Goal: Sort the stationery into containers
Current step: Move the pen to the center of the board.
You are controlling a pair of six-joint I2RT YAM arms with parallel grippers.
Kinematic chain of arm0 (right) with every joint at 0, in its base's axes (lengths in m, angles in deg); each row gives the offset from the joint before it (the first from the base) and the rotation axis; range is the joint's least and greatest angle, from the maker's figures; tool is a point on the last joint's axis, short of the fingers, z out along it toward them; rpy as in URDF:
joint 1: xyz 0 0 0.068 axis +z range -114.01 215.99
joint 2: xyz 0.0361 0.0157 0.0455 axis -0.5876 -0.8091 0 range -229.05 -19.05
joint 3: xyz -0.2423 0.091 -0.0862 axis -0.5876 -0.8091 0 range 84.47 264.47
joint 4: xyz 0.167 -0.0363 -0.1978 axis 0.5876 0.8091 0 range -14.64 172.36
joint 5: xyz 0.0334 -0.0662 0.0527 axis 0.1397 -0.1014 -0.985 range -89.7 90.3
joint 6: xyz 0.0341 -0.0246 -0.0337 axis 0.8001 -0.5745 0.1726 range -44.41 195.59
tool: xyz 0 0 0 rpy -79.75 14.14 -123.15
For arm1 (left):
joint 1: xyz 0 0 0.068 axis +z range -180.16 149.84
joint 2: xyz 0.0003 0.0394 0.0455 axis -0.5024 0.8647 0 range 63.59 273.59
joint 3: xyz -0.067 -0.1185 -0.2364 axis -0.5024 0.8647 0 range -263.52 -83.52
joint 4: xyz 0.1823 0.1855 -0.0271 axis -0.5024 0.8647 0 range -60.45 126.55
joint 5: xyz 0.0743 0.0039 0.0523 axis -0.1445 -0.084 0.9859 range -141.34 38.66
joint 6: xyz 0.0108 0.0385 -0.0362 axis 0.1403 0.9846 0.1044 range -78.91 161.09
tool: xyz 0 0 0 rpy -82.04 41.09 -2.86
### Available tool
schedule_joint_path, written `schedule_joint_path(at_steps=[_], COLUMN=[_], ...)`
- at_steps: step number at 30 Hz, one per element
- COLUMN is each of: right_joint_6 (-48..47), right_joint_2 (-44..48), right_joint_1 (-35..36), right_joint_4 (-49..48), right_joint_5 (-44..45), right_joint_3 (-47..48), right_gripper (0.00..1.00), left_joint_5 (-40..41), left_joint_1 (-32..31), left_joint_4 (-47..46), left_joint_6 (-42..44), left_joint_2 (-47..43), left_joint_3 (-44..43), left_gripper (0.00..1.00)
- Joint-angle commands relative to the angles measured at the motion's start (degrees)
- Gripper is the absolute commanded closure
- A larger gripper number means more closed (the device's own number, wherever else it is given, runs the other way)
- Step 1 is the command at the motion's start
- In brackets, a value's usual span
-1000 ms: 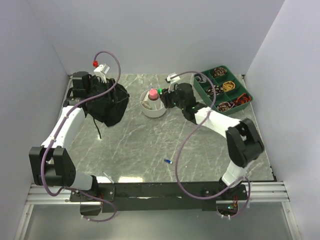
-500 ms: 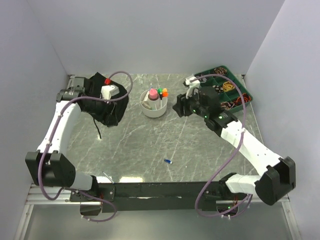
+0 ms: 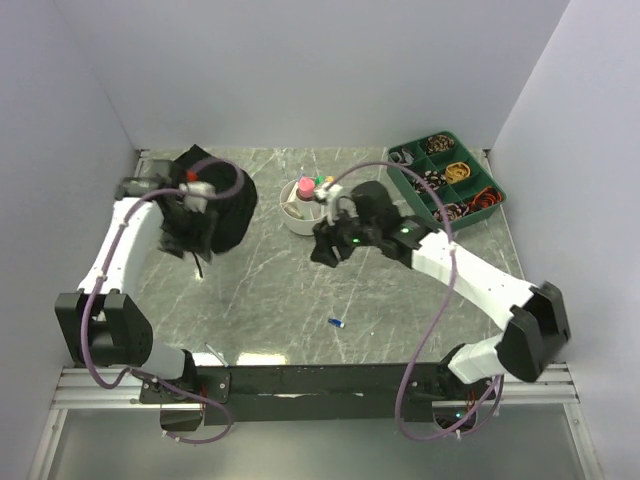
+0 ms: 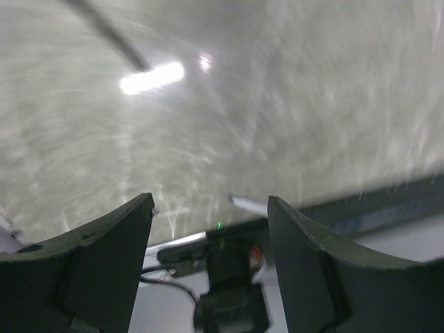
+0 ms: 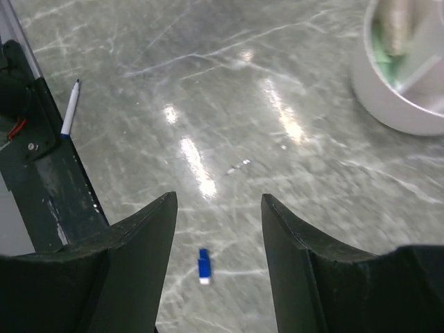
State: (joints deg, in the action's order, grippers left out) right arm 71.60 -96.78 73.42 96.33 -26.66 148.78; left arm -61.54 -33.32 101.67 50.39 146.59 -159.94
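Open and empty at left fingers (image 4: pixel 104 263), over tabletop (image 4: pixel 291 104). Same at right fingers (image 5: pixel 125 257), between bowl (image 5: pixel 392 100) and blue piece (image 5: pixel 203 266).

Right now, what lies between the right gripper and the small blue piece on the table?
Nothing: the right wrist view shows only bare grey marble table between right gripper and small blue piece.

Marble table (image 3: pixel 290 290): bowl (image 3: pixel 305 228), bag (image 3: pixel 238 205), tray (image 3: pixel 447 158) (also blue piece (image 3: pixel 336 323), pen (image 5: pixel 71 109)).

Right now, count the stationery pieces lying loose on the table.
2: a small blue piece toward the near edge, in the middle, and a white pen at the near edge by the left arm's base. Arms may hide more.
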Motion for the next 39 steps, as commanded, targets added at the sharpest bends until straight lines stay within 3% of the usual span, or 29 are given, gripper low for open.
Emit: schedule_joint_path(at_steps=[1, 8, 11, 17, 25, 33, 39], right_joint_6=[3.8, 11.19, 13.12, 22.68, 28.51, 28.69, 27.54], right_joint_2=[-6.09, -17.52, -22.8, -30.71, -42.23, -50.75, -52.17], right_joint_1=[7.73, 19.16, 23.38, 31.37, 36.39, 41.23, 42.55], right_joint_4=[1.09, 1.97, 2.93, 4.87, 1.8, 2.14, 3.28], right_joint_5=[6.56, 7.8, 8.41, 17.8, 19.66, 25.72, 29.15], right_joint_3=[8.7, 17.68, 21.55, 25.42, 33.5, 41.41, 39.05], right_gripper=[0.4, 0.42, 0.43, 0.42, 0.46, 0.48, 0.51], left_joint_5=[10.02, 2.47, -0.52, -0.79, 0.09, -1.05, -2.37], left_joint_1=[10.16, 34.84, 39.09, 41.04, 42.27, 43.41, 44.11], left_joint_4=[-9.88, -17.53, -19.46, -23.25, -25.01, -21.58, -22.11], left_joint_6=[-15.52, -23.18, -24.33, -23.45, -19.23, -18.35, -18.62], left_joint_2=[0.14, 2.17, 0.85, -7.67, -19.18, -22.09, -21.74], left_joint_3=[-8.12, -9.1, -6.29, 2.15, 6.37, 5.94, 4.88], left_gripper=[0.28, 0.28, 0.28, 0.27, 0.25, 0.23, 0.23])
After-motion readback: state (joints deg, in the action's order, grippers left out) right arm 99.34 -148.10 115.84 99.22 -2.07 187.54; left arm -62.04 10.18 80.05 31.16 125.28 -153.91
